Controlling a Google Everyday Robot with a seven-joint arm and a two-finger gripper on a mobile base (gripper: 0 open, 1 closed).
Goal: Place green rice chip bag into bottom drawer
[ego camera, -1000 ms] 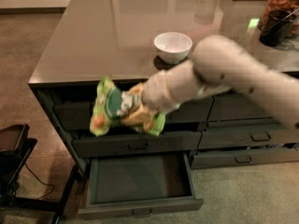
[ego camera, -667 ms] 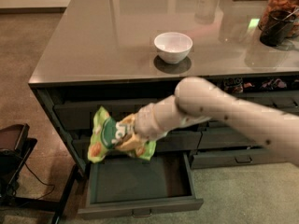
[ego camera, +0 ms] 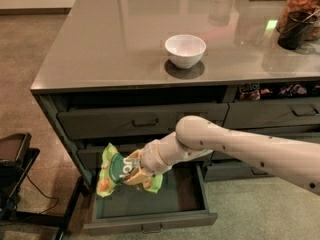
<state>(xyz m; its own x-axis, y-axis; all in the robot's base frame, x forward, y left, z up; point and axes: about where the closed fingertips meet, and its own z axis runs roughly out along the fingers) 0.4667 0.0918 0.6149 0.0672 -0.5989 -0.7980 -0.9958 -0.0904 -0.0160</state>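
Green rice chip bag [ego camera: 114,167] is clamped in the gripper [ego camera: 134,173], hanging in the air right over the left part of the open bottom drawer [ego camera: 169,195], not resting on the drawer floor as far as I can see. The gripper's tan fingers show in front of the foil, and the bag is clearly hanging off the end of the arm [ego camera: 240,146] and crumpled where it's pinched, so I'd call that a closed grip on it. Compared to a second ago, the bag has dropped from about the middle drawer's level to just above the drawer opening, and the arm's elbow has sunk below the countertop [ego camera: 115,44] edge. White bowl [ego camera: 185,49] up top hasn't budged, and the drawer is pulled out the same as before.
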